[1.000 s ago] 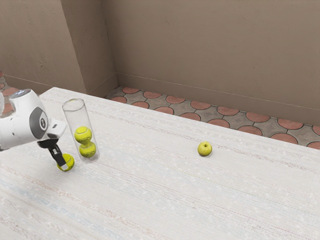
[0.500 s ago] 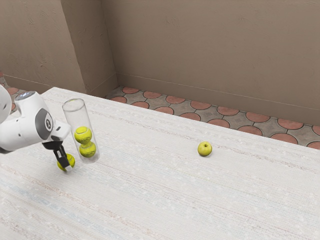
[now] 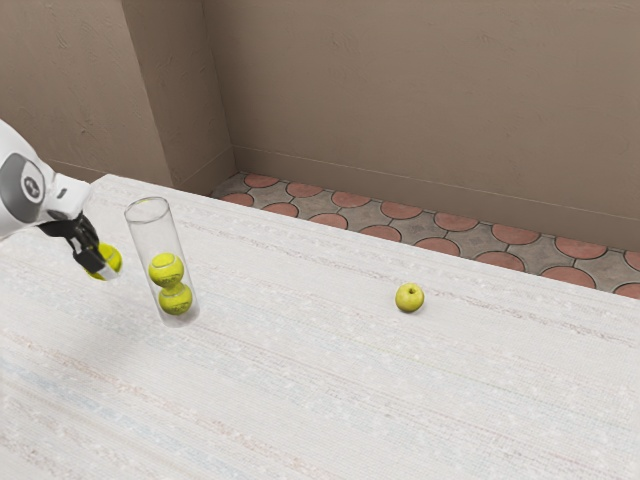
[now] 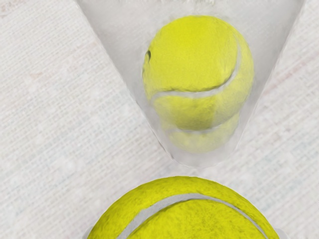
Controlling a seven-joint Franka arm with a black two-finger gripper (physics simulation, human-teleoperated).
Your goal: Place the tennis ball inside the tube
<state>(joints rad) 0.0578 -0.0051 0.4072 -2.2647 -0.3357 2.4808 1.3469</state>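
apple [image 3: 409,298] lies well apart from the tube [image 3: 154,234] holding two balls [image 3: 166,269], hand [image 3: 102,266] pinching the tennis ball [image 3: 114,258]

An indoor room, possibly in a home, its exact use unclear: brown plastered walls [image 3: 420,90], a baseboard [image 3: 420,184] and reddish, rounded floor tiles [image 3: 402,211] beyond the pale, woven-looking surface [image 3: 350,400].

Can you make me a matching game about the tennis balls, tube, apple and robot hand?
1. Apple
2. Tube
3. Two stacked tennis balls
4. Third tennis ball

A. inside see-through walls
B. gripped by the robot hand
C. tall and see-through
D. alone on the table

Right pairs: 1-D, 2-C, 3-A, 4-B
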